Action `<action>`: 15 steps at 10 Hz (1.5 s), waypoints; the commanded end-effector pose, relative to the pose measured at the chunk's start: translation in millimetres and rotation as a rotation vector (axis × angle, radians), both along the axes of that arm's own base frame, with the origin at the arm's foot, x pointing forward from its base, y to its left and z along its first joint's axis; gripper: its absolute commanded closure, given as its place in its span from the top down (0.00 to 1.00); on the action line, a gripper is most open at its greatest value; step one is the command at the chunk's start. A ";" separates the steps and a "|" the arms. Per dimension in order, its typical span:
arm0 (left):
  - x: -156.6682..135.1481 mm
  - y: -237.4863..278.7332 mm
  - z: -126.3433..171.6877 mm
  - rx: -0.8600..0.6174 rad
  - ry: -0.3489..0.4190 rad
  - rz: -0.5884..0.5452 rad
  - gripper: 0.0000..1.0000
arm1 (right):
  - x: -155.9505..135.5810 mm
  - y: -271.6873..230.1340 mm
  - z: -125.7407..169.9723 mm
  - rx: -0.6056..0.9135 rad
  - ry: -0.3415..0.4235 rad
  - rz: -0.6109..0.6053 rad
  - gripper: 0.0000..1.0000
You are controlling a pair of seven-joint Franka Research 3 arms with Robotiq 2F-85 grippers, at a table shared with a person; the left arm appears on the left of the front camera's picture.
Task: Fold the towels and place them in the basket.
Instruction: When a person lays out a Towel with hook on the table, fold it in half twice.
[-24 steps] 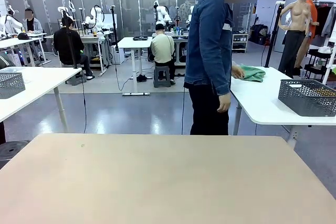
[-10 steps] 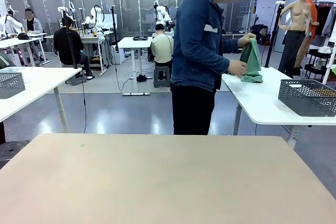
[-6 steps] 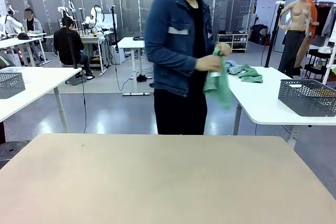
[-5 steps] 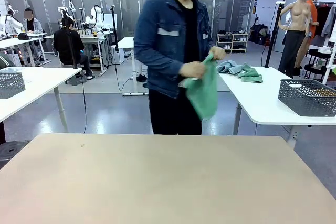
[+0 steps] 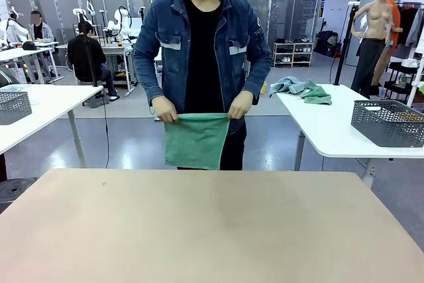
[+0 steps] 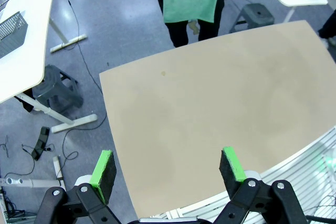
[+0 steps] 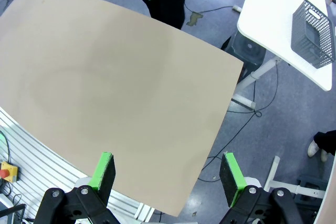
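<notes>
Turned from the white side table (image 5: 331,130), the person (image 5: 202,51) now faces the beige table (image 5: 212,230) at its far edge, stretching the mint green towel (image 5: 197,140) between both hands. Front view adds the grey-blue towel (image 5: 286,85) on that side table, near the basket (image 5: 387,124); wrist views add the left gripper (image 6: 168,169) and right gripper (image 7: 167,174), spread wide, empty, above the bare near edge.

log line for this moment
person: holds green towel by top corners, beyond table | left gripper: open, empty | right gripper: open, empty | basket: on right side table
</notes>
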State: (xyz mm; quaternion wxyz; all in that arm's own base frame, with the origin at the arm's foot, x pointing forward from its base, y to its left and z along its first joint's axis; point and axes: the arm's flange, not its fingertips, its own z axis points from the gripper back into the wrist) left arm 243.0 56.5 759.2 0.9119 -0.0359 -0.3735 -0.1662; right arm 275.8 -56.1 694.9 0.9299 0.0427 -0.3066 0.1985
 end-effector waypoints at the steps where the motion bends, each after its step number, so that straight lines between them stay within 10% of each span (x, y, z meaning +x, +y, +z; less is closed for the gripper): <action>1: 0.1 0.2 0.1 0.002 0.000 -0.001 1.00 | 0.9 -0.2 -0.4 -0.001 0.002 -0.001 1.00; 15: 0.1 0.2 0.1 0.002 0.000 -0.001 1.00 | 0.9 -0.2 -0.4 -0.001 0.002 -0.001 1.00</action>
